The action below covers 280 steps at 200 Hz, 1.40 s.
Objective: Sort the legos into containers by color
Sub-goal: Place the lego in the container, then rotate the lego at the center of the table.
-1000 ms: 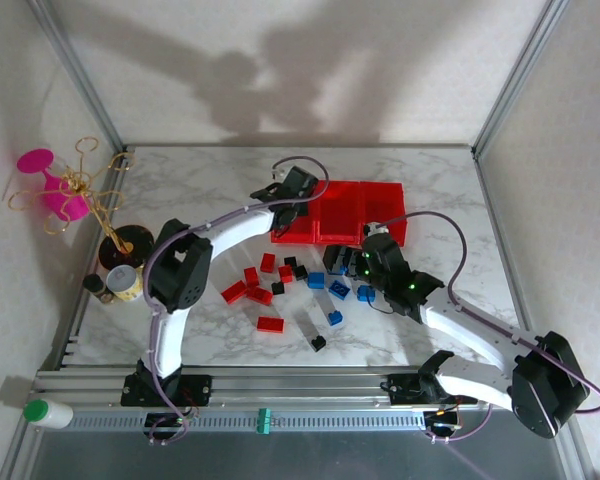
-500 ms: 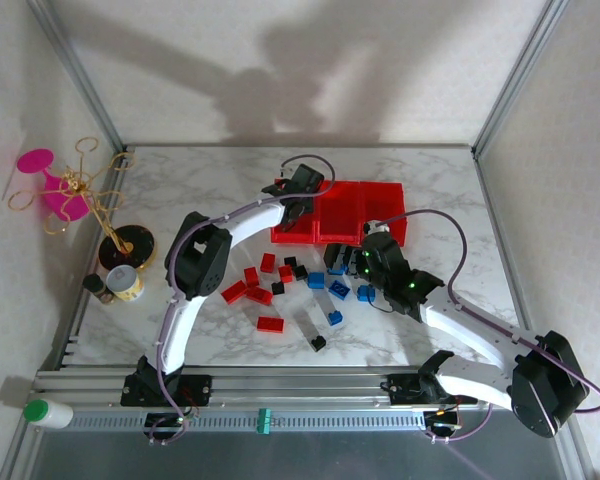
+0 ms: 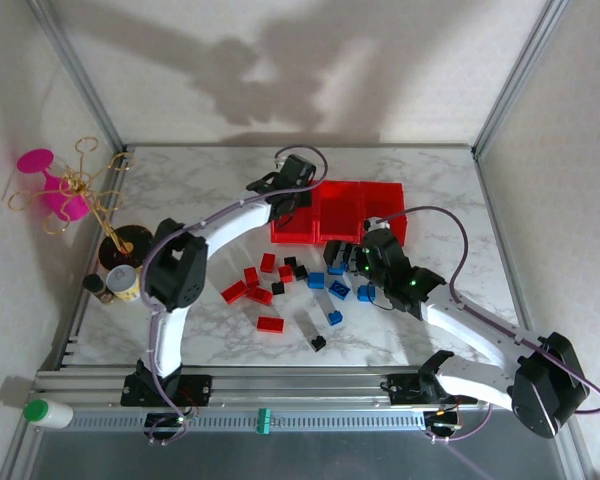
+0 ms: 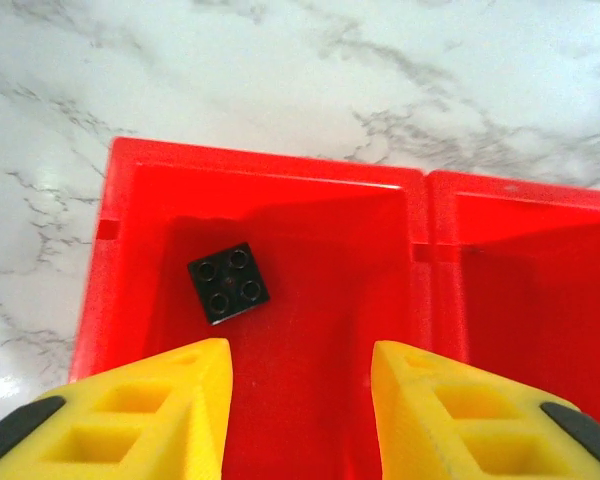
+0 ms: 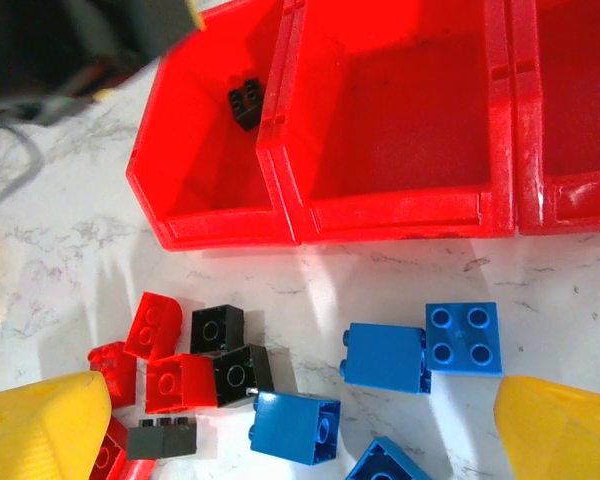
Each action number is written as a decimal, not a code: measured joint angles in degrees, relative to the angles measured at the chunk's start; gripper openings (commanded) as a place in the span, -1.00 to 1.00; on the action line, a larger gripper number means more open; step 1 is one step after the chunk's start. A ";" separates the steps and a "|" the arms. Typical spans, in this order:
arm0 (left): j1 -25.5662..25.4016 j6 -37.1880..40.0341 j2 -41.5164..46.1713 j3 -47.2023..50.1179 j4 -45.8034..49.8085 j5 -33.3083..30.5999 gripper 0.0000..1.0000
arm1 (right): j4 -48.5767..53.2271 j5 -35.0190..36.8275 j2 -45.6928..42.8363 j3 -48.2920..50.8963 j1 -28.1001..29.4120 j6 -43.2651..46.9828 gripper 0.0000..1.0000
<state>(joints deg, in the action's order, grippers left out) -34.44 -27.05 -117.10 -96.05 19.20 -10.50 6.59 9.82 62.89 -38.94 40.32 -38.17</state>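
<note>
My left fingers point(image 4: 298, 352) stand a little apart, gripping nothing, over the leftmost of the 3 joined red containers point(image 4: 420, 185), where 1 black lego point(image 4: 229, 283) lies flat. My right fingers point(image 5: 300, 395) are spread wide above loose red, black and blue legos point(image 5: 383, 357) on the counter point(image 3: 180, 190), just beside the containers. A pink goblet point(image 3: 55, 190) and wire stand point(image 3: 126, 243) sit together, at the counter's left edge.

— Where does the top view look from?
— High behind both arm bases point(image 3: 165, 388), down over the whole desk point(image 3: 180, 180).
— And the wrist views?
— Close, facing down — both share the leftmost bin point(image 4: 260, 162) and its black brick point(image 4: 229, 284).
</note>
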 measured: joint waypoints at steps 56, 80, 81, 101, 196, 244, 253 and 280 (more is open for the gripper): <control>-3.58 -2.08 14.56 15.56 -3.28 1.77 -0.19 | 0.48 -1.14 -2.08 2.60 0.00 -0.74 0.98; -7.41 -3.91 18.51 22.29 -3.13 1.46 -0.18 | 0.22 -2.58 -2.95 5.86 0.00 -1.57 0.97; -7.52 -3.98 18.60 22.47 -3.13 1.44 -0.18 | 0.22 -2.58 -3.02 6.10 0.00 -1.64 0.98; -10.45 -5.79 20.74 26.08 -2.75 0.68 -0.16 | 0.31 -3.06 -3.89 8.50 0.00 -2.23 0.98; -16.33 -10.73 13.57 26.80 -1.38 -2.84 -0.08 | -0.04 -3.85 -8.72 12.31 0.00 -4.96 0.98; -16.44 -10.75 6.91 21.64 -0.46 -4.39 0.01 | 0.13 -3.63 -10.80 13.35 0.00 -5.22 0.98; -16.44 -10.75 5.95 20.90 -0.48 -4.57 0.02 | 0.13 -3.61 -11.28 13.57 0.00 -5.35 0.97; -16.44 -11.19 3.52 19.30 0.37 -5.88 0.02 | 0.79 -3.41 -12.83 14.05 0.00 -5.40 0.97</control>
<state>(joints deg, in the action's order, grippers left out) -50.87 -38.24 -113.58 -76.75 19.57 -16.38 7.38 6.42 50.06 -24.88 40.32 -43.57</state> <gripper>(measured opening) 0.507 0.988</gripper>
